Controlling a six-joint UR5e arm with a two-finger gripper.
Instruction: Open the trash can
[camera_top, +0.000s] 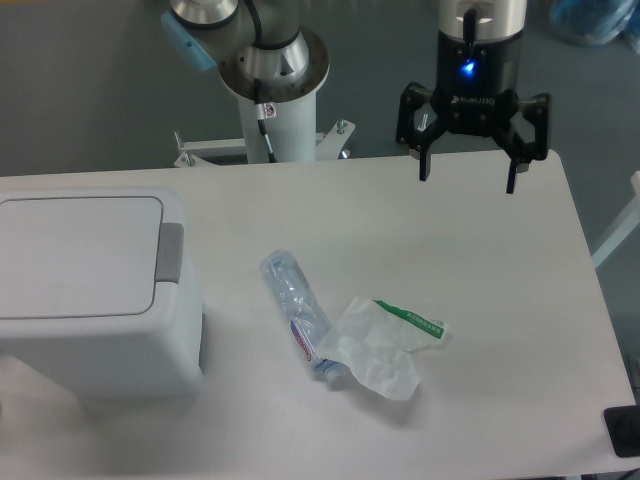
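**Lid down on the white bin, gripper spread wide over the far edge**

The table (480, 300), a pale white surface, fills most of the frame from the left edge to the lower right.

The trash can (95, 290) sits at the left of the frame, partly cut off by the left border. It is white and boxy with rounded corners. Its flat rectangular lid lies closed, so nothing of the inside can be seen. A grey push tab (170, 252) sits at the lid's right edge, facing the middle of the table. No writing shows on the bin.

The robot's base column (275, 90) stands at the top centre, behind the table's far edge, white below a metal joint.

The gripper (469, 180) hangs at the upper right of the frame, over the far edge of the table and well apart from the trash can. Its two black fingers are spread wide and hold nothing. A blue light glows on its body, above a line of white lettering too small to read.

A crumpled clear wrapper (385, 345) with a green printed strip lies near the centre, lower right of the bin; its print cannot be read.

A clear plastic bottle (297, 310) lies on its side, touching the wrapper's left side, with a red and blue label that is illegible. What it contains cannot be told.
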